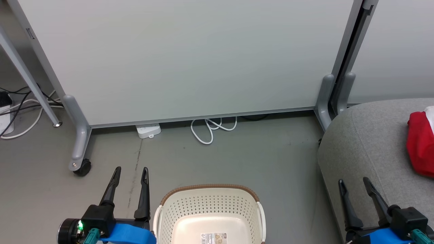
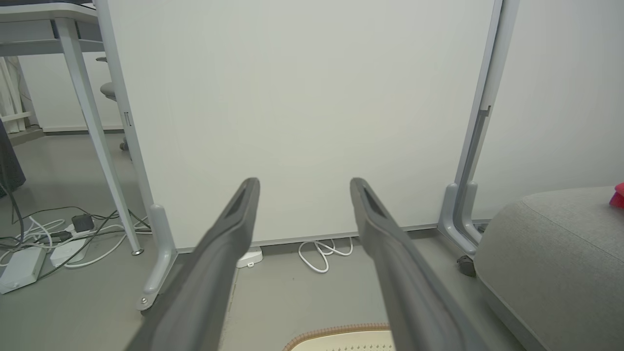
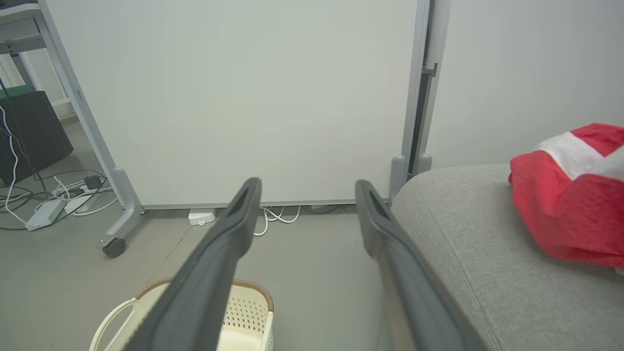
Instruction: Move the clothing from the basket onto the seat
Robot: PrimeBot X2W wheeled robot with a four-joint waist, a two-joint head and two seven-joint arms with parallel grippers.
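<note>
The cream perforated basket (image 1: 210, 206) with its brown rim stands on the floor at the bottom centre of the head view, and nothing lies in the part that shows. Red clothing (image 1: 421, 144) with white trim lies on the light grey seat (image 1: 369, 145) at the right; the same clothing (image 3: 568, 195) sits on the seat (image 3: 468, 248) in the right wrist view. My left gripper (image 1: 130, 171) is open, left of the basket, holding nothing. My right gripper (image 1: 354, 183) is open over the seat's front left corner, holding nothing. The basket's rim (image 2: 341, 331) peeks in below my left fingers.
A wheeled white partition (image 1: 190, 57) stands straight ahead, with a castor (image 1: 82, 167) at its left foot. A white power strip (image 1: 148, 130) and coiled cable (image 1: 212, 127) lie at its base. Table legs and more cables (image 2: 53, 234) are at the far left.
</note>
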